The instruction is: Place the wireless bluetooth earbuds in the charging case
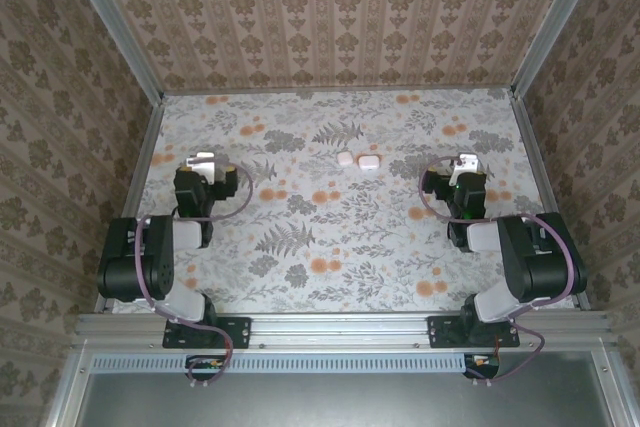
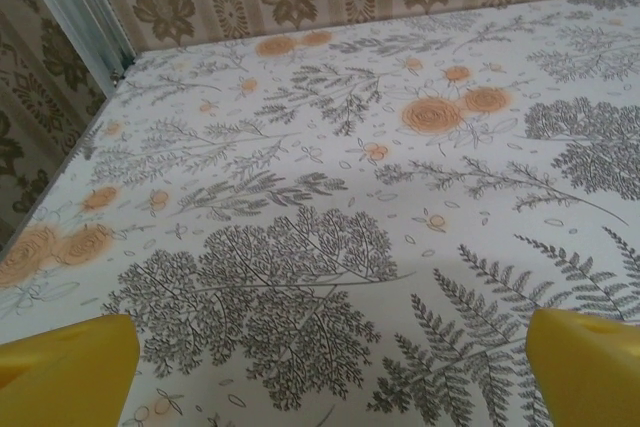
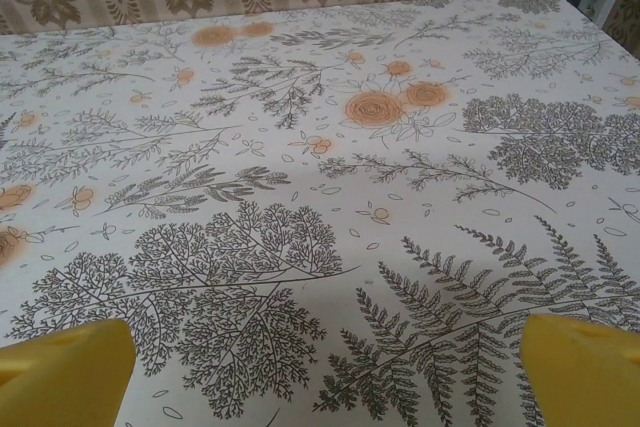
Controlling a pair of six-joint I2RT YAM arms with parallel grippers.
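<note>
My left claw (image 1: 204, 158) and right claw (image 1: 467, 160) are spread apart, empty. The white cases (image 1: 369, 162) sit upper middle. The earbuds are maybe beside them, too tiny to tell. Grabbing blind could flick them away.

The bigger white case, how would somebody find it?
On the flowery table, look at the far half, midway between the sides. Two small white rounded cases lie side by side there. The bigger white case is the right-hand one; its neighbour looks smaller.
</note>
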